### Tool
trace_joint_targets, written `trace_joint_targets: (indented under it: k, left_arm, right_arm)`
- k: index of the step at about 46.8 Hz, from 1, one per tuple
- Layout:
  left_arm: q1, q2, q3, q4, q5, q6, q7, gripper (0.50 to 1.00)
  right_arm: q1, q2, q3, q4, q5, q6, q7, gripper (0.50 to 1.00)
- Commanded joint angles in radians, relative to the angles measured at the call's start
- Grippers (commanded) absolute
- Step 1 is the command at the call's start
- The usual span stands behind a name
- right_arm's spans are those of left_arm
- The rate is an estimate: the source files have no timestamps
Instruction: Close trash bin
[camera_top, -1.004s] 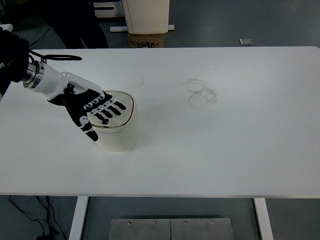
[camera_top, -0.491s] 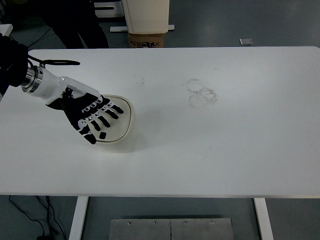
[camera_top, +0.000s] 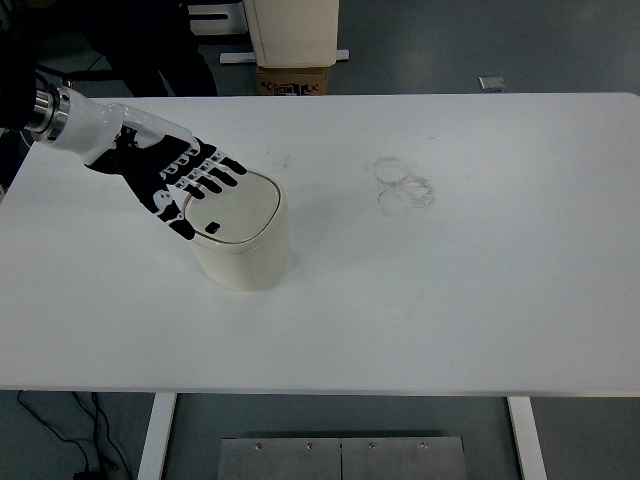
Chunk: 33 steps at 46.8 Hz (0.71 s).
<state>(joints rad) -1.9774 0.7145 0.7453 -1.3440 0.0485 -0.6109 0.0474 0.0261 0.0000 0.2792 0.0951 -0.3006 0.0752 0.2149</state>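
A small cream trash bin (camera_top: 243, 238) stands on the white table (camera_top: 450, 290), left of centre. Its flat lid (camera_top: 233, 208) lies level on top, with a small dark mark near its front edge. My left hand (camera_top: 185, 180) hovers over the bin's left rear rim, fingers spread flat, fingertips over the lid's edge. It holds nothing. The right arm does not show.
Faint ring-shaped scuffs (camera_top: 403, 186) mark the table right of centre. Beyond the far edge stand a cardboard box (camera_top: 295, 79) and a pale cabinet (camera_top: 292, 30). A dark figure (camera_top: 150, 45) is at the top left.
My left hand pressed down on the bin's top, then rose and drew back up and to the left. The bin now sits slightly further right and back, with its lid flat.
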Motion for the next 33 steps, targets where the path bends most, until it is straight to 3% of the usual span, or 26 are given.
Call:
trace_joint_targets:
  k: [1, 19, 26, 33]
  left_arm:
    - [0.003, 0.0, -0.009, 0.025, -0.006, 0.0, 0.0, 1.0]
    - [0.103, 0.031, -0.087, 0.241, -0.114, 0.0, -0.011, 1.0]
    - [0.213, 0.043, -0.211, 0.327, -0.118, 0.0, -0.012, 1.0]
    - [0.373, 0.042, -0.398, 0.446, -0.119, 0.077, -0.014, 1.0]
  right_arm:
    - [0.0, 0.0, 0.0, 0.0, 0.0, 0.0, 0.0, 0.991]
    - [0.0, 0.0, 0.0, 0.0, 0.0, 0.0, 0.0, 0.991]
    - [0.0, 0.0, 0.0, 0.0, 0.0, 0.0, 0.0, 0.991]
    - [0.0, 0.0, 0.0, 0.0, 0.0, 0.0, 0.0, 0.991]
